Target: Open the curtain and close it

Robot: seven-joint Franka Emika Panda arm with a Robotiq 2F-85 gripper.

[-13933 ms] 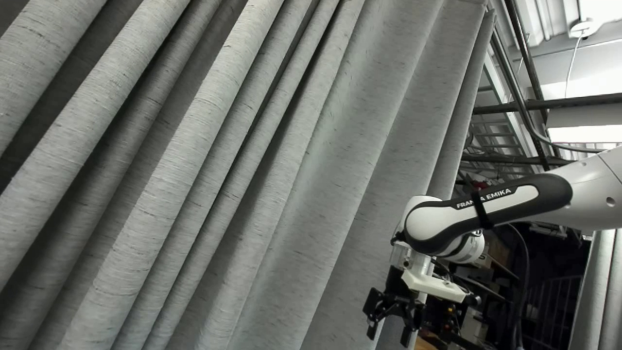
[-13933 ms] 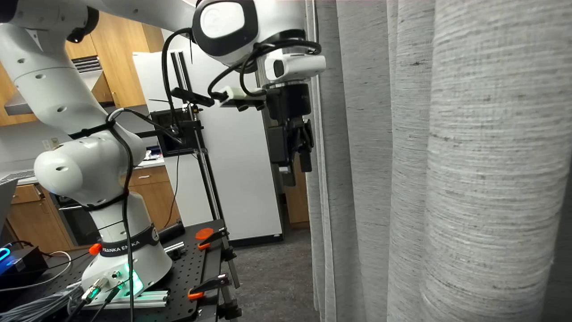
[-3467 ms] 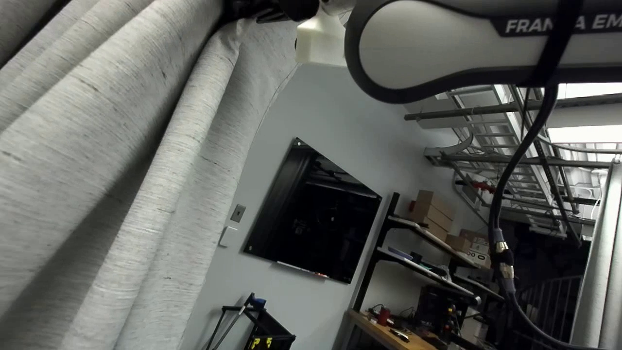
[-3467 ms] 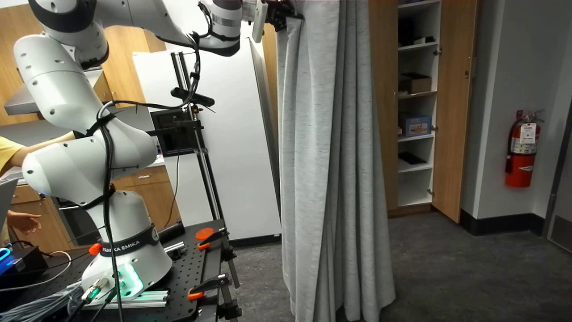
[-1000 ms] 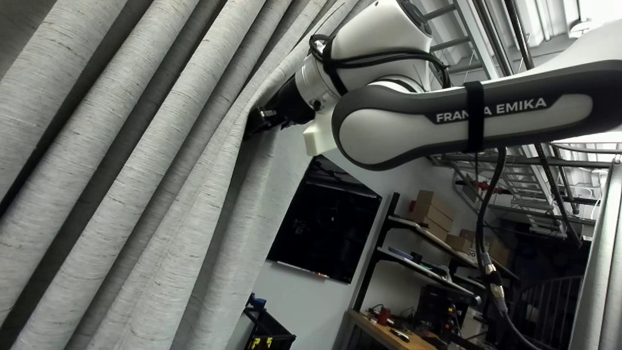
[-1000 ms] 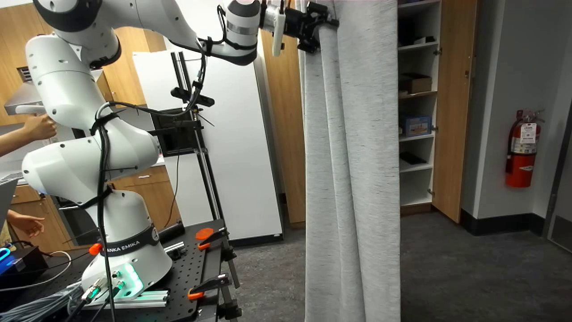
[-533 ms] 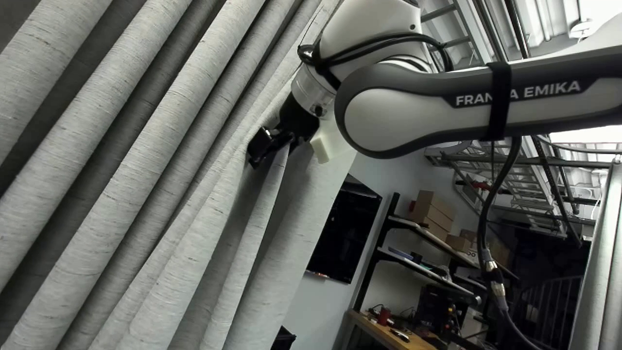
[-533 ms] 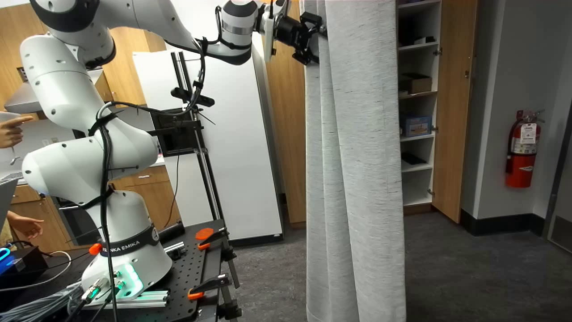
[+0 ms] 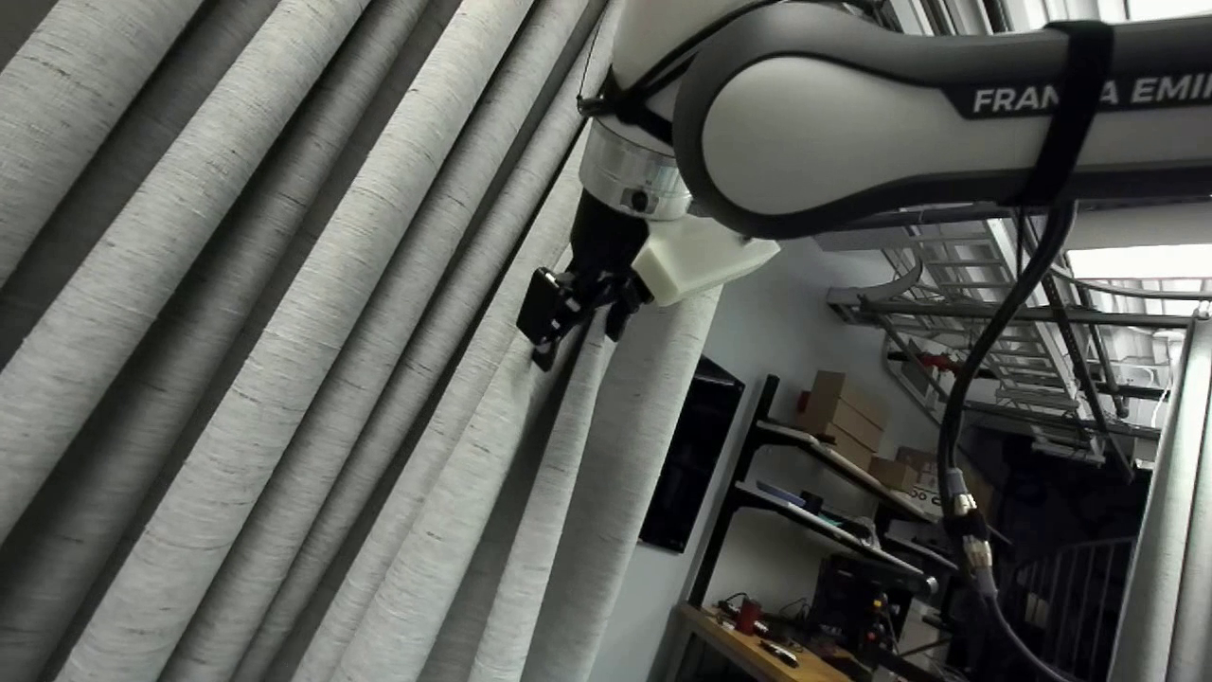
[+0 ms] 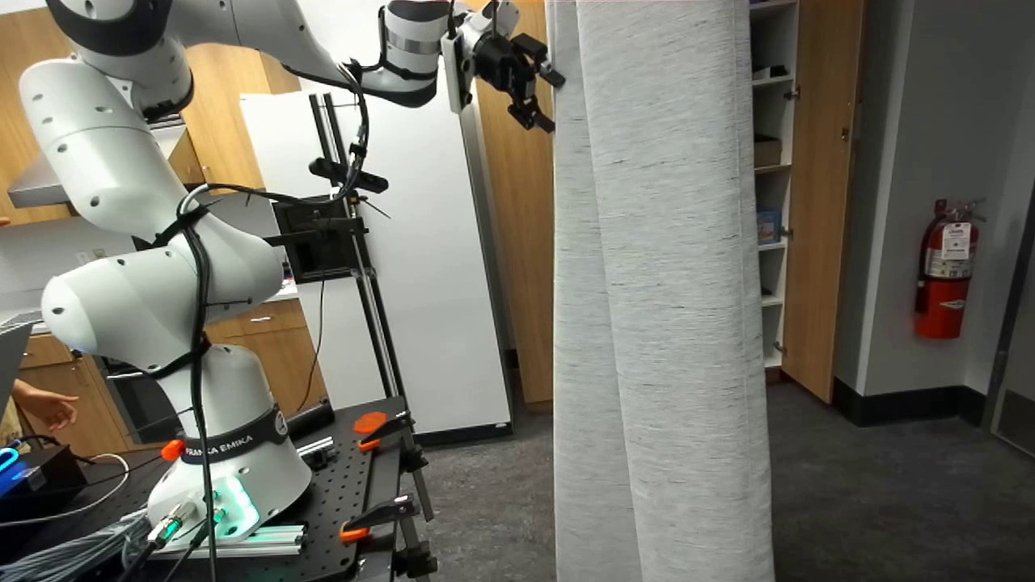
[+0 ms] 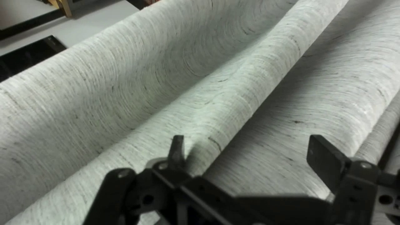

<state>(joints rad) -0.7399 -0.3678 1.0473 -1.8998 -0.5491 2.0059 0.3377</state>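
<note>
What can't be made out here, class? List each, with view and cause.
Curtain: top cut off by the upper edge in both exterior views.
Fold: lower end behind the jaws in the wrist view.
Blue box: partly behind the curtain in an exterior view.
Arm: lettering cut off by the right edge in an exterior view.
Extinguisher: labels too small to read in an exterior view.
</note>
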